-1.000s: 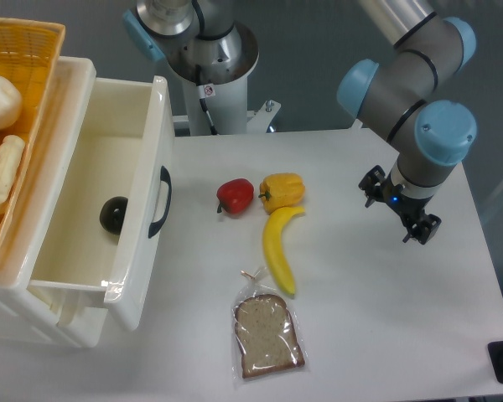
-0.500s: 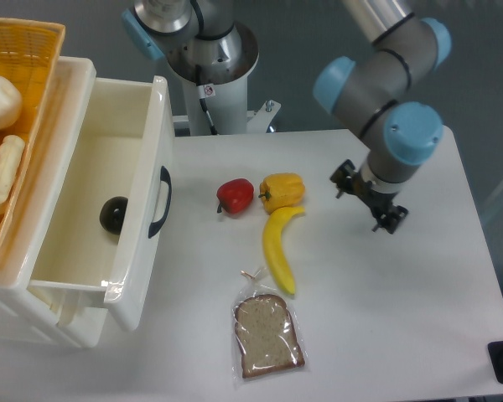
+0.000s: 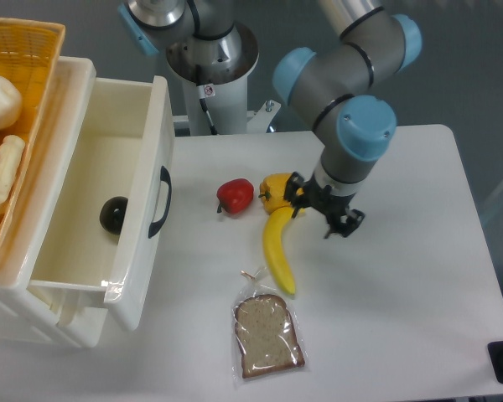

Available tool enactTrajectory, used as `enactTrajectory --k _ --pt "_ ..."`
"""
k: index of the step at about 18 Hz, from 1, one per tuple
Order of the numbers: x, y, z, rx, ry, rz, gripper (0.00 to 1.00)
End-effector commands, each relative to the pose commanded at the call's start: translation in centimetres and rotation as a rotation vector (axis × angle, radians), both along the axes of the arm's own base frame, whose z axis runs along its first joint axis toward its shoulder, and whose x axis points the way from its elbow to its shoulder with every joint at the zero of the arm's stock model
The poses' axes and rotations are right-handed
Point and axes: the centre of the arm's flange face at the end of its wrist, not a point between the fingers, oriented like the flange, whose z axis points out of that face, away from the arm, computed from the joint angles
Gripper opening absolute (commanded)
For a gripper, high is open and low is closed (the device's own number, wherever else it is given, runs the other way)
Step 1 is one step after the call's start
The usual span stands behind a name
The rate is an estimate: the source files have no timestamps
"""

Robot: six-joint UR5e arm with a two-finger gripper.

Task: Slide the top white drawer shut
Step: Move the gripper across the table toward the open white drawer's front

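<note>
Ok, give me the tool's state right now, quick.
Tool: empty, holding nothing, above the table beside the banana; the jaws are open.

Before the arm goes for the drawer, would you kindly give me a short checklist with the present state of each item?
1. Top drawer open, needing a push: ok, it stands pulled far out.
2. Handle unobstructed: ok, nothing lies against the drawer front.
3. Contents below the drawer's rim: ok, the dark round fruit sits low inside.
4. Claw empty: ok, nothing is between its fingers.
5. Path to the drawer free: not ok, yellow pepper, banana and red pepper lie between claw and handle.
6. Claw at the drawer front: not ok, it hangs over the banana's top end.
</note>
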Motion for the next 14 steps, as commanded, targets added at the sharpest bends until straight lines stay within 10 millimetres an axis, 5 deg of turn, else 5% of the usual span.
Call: enactTrajectory --k 2,8,14 --pt "2.1 1.2 0.1 -0.011 -0.048 -0.005 0.16" --pt "6.0 0.2 2.8 -0.028 -0.203 -0.008 0.14" --pt "8.6 1.7 3.6 0.03 -0.298 0.027 0.14"
